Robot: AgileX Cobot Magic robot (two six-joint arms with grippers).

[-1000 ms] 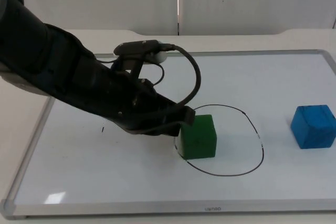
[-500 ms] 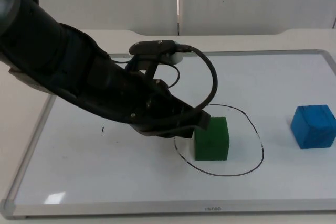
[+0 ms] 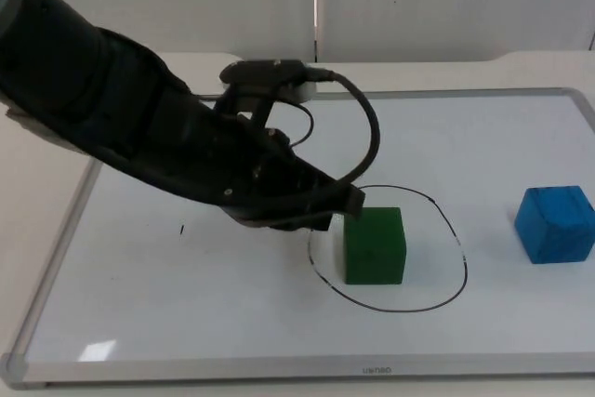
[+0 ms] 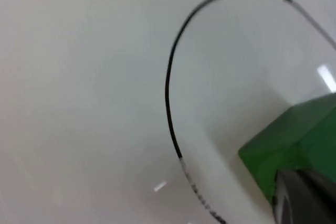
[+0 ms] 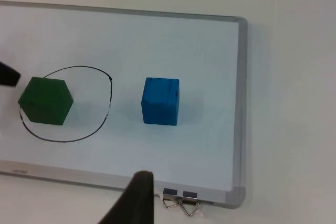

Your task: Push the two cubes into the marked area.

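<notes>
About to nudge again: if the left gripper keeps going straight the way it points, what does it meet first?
The green cube, most likely: the left gripper sits right at its upper left edge, inside the black drawn oval. Whether they touch is unclear.

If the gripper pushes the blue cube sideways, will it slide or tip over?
The blue cube probably slides: it sits flat on the smooth whiteboard. Its crisp edges suggest it is rigid. A low push seems safest against tipping.
</notes>
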